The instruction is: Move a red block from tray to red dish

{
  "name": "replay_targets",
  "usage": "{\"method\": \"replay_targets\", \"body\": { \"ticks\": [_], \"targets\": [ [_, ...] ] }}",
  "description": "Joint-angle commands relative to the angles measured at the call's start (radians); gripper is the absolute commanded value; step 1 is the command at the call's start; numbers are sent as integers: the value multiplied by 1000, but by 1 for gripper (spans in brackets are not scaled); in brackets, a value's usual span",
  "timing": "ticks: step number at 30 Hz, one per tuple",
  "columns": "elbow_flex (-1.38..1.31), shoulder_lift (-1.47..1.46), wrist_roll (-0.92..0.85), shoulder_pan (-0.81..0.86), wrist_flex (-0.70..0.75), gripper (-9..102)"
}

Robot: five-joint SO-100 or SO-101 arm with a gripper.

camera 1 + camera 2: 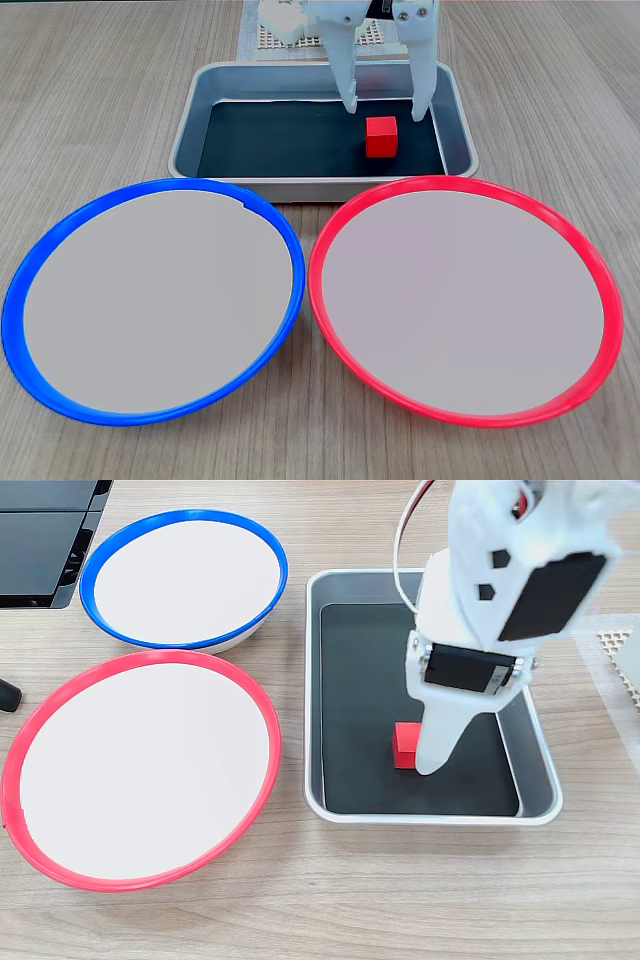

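1. The white arm reaches down into the tray from its far side in a fixed view, its gripper pointing almost straight down.
2. The two white fingers stand spread apart, their tips just above and behind the red block, not touching it as far as this view shows.
3. In a fixed view from above, the gripper covers part of the red block, so contact cannot be told there.
4. The red block sits on the tray's black bottom, toward the right in the front view.
5. The red dish lies just in front of the tray, beside a blue dish; both are bare.
6. No readable writing or label shows on the arm or the dishes.
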Motion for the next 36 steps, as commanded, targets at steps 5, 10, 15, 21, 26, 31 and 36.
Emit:
{"method": "replay_targets", "body": {
  "ticks": [5,10,15,21,26,31,36],
  "targets": [
    [-49,-66,-117,18,-40,22],
    [-48,-95,-144,32,-86,19],
    [-32,-92,-161,29,-110,9],
    [-75,-37,-129,3,-9,0],
    [-255,-5,-48,-20,244,0],
    [-525,-14,71,-14,433,0],
    [-755,-120,187,20,318,0]
  ]
}}
